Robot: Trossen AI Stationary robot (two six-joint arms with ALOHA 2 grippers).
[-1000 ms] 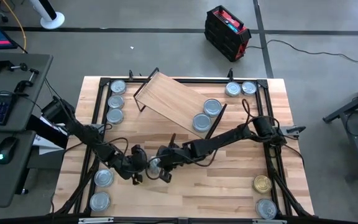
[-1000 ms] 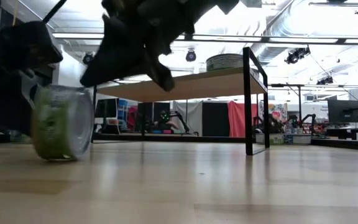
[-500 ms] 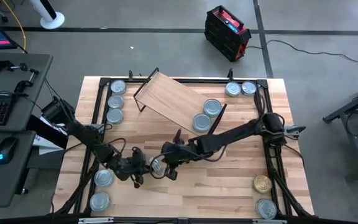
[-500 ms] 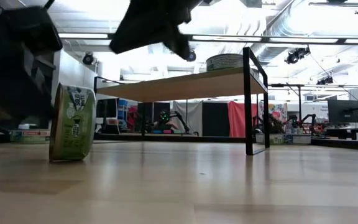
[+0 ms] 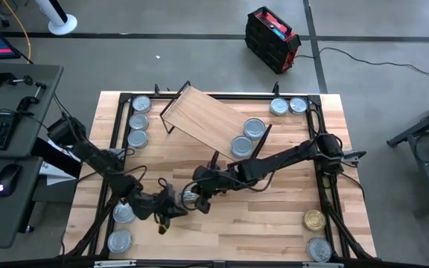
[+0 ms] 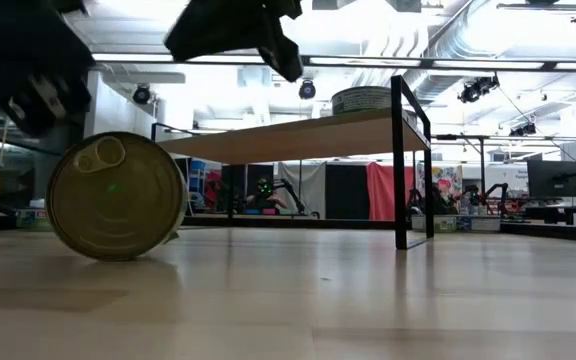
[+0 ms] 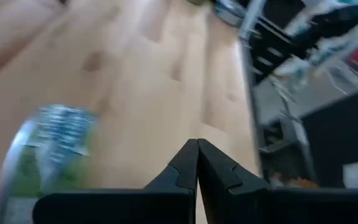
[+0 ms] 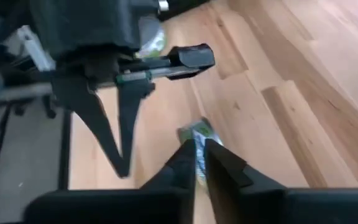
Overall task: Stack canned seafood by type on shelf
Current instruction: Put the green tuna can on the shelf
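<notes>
One tin (image 5: 191, 199) stands on its rim on the table between my two grippers. In the low view its gold pull-tab face (image 6: 116, 197) looks toward the near edge. My left gripper (image 5: 165, 214) is shut just to the tin's left and nearer the near edge; its wrist view shows the shut fingertips (image 7: 197, 149) beside the green-labelled tin (image 7: 48, 155). My right gripper (image 5: 198, 195) hangs shut above and just right of the tin (image 8: 196, 134), clear of it in the low view (image 6: 233, 30). The shelf (image 5: 211, 119) stands askew behind, carrying two silver tins (image 5: 255, 128) (image 5: 241, 146).
Silver tins lie along the far left edge (image 5: 138, 121), at the near left corner (image 5: 122, 227) and at the far right corner (image 5: 287, 106). A gold tin (image 5: 314, 219) and a silver one (image 5: 319, 249) sit near right. A black frame (image 5: 222, 95) rims the table.
The tin, on its rim throughout, has turned about: first its green side label faced the low camera, then its thin edge, now its flat gold face. My right gripper has risen off the tin. My left gripper has drawn back a little toward the near edge.
</notes>
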